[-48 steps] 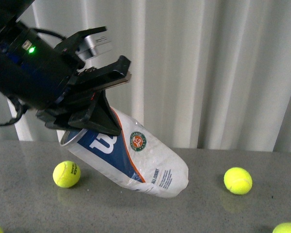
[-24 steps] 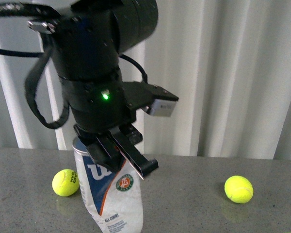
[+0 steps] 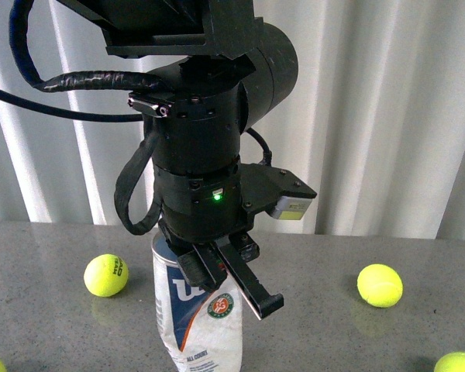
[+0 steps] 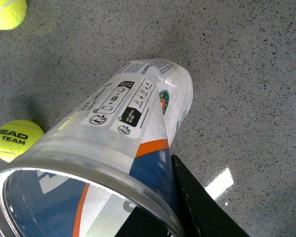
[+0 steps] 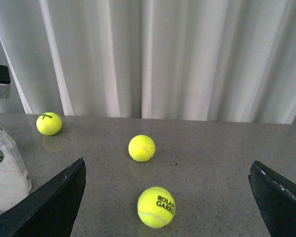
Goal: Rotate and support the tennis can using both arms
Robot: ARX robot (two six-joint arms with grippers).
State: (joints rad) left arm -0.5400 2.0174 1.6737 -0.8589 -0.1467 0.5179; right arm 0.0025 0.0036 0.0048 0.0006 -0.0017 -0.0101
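**Left arm grips the tennis can upright; right jaws wide and empty**

Front view: the left arm [image 3: 205,155] hangs down at centre, a green light glowing on its wrist. The left jaws are clamped on the top rim of the tennis can [image 3: 205,329]. The can stands nearly upright on the grey desk [image 3: 318,325], with its white "W" and red emblem facing the camera. A yellow ball [image 3: 106,275] lies just left of the can and a second ball [image 3: 380,285] lies well to its right. A white curtain [image 3: 387,116] hangs behind.

Left wrist view: the can's open, metal-rimmed mouth is nearest the camera and its far end is down on the desk. One black finger [image 4: 200,210] presses the outside of the can's wall. A HEAD TEAM ball [image 4: 17,139] lies near the can.

Right wrist view: the right jaws stand wide apart, fingers [image 5: 52,202] at either side, holding nothing. A ROLAND GARROS ball [image 5: 156,206] lies on the desk ahead, between them. The can shows at the edge, well apart from these jaws.
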